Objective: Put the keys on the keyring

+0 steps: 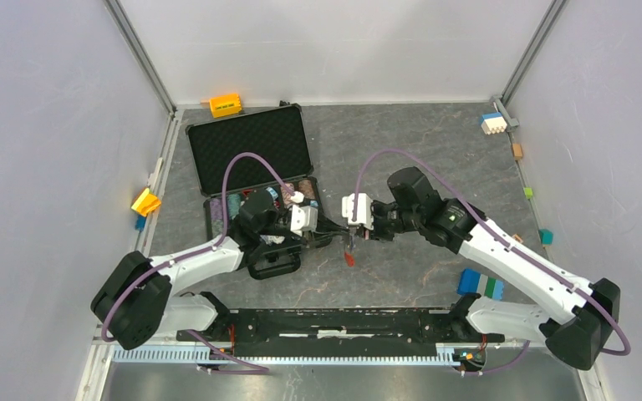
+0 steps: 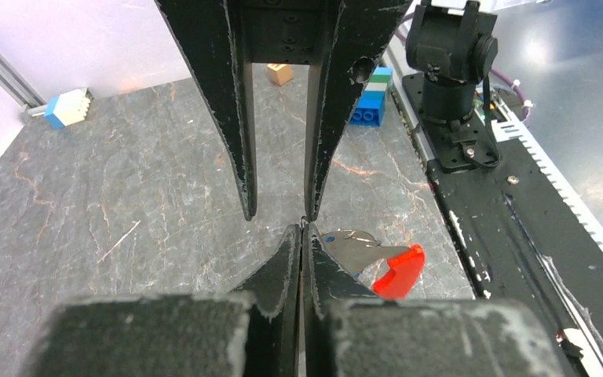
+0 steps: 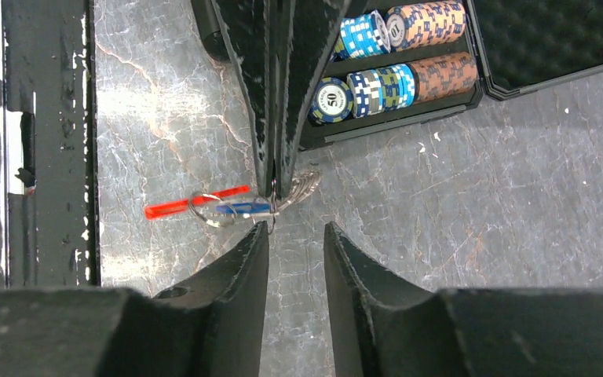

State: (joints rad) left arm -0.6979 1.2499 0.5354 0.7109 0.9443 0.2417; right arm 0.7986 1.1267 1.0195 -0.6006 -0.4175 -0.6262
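Where the two arms meet over the middle of the table [image 1: 435, 159], the overhead view shows the left gripper [image 1: 333, 235] and right gripper [image 1: 353, 237] tip to tip. The keyring [image 1: 349, 258] is at their tips, its red strip pointing toward the arm bases, just beside the open black case [image 1: 251, 146].

From the left wrist, that arm's own fingers are clenched on the keyring. A silver key [image 2: 357, 250] and the red strip stick out to one side of the tips. The right gripper faces it with its jaws released and apart, one fingertip just beside the left tips. Stacked blocks [image 2: 370, 98] sit on the table beyond.

From the right wrist, its own fingers stand apart, grasping nothing. The closed left fingers pinch the ring, where a blue-headed key [image 3: 239, 208] lies alongside the red strip, near rows of poker chips [image 3: 396, 78] in the case.
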